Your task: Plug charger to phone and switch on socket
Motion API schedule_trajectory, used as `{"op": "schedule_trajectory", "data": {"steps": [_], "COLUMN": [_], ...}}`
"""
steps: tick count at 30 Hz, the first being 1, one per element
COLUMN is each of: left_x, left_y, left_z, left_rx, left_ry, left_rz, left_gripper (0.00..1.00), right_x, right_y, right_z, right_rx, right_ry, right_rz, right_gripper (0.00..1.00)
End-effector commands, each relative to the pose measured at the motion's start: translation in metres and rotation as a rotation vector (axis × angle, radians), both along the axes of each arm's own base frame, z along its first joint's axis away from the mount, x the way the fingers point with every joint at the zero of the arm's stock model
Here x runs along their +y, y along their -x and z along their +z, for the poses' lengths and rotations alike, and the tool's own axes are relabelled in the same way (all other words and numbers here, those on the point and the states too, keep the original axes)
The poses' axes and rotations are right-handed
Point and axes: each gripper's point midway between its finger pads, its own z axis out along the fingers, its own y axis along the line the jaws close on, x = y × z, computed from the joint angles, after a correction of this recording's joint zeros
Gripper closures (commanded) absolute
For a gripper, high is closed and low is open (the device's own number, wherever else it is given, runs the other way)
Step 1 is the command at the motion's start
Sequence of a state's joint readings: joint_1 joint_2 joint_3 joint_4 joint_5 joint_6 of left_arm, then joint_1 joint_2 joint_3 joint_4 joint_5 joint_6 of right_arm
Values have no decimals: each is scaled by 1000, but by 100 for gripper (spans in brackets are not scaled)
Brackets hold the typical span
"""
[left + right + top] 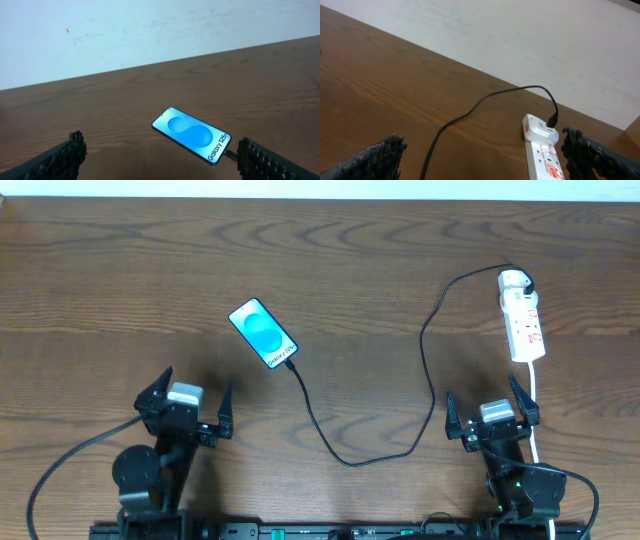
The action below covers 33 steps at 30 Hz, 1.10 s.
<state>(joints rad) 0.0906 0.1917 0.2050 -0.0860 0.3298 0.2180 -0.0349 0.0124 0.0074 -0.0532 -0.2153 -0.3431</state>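
The phone [263, 333] lies on the table left of centre, blue screen up; it also shows in the left wrist view [192, 134]. The black charger cable [330, 442] runs from the phone's lower end in a loop to a white adapter [514, 280] on the socket strip [525, 320]. Its plug tip sits at the phone's port [230, 154]. The right wrist view shows the cable [470, 112] and the socket [544, 155]. My left gripper [188, 405] is open and empty, near the phone. My right gripper [492, 410] is open and empty, below the socket.
The socket's white cord [537, 405] runs down past my right gripper toward the table's front edge. A pale wall [150, 30] stands behind the far table edge.
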Motion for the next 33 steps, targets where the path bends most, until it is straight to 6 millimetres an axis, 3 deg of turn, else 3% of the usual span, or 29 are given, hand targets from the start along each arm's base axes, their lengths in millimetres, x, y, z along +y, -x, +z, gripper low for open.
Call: {"op": "schedule_trajectory", "data": {"steps": [1, 24, 33], "left_x": [3, 9, 10], "left_y": [2, 5, 2], "left_z": [0, -20, -45], "left_rx": [-45, -78, -36], "left_ry": [-19, -27, -24], "left_rz": [18, 53, 56], "left_gripper": [2, 2, 2], "right_x": [0, 0, 0], "right_y": [0, 0, 0], "right_z": [-1, -1, -1], "right_rx": [4, 4, 4], "right_ry": [-17, -17, -17], "right_rz": [-5, -5, -5], "right_gripper": [1, 1, 1]}}
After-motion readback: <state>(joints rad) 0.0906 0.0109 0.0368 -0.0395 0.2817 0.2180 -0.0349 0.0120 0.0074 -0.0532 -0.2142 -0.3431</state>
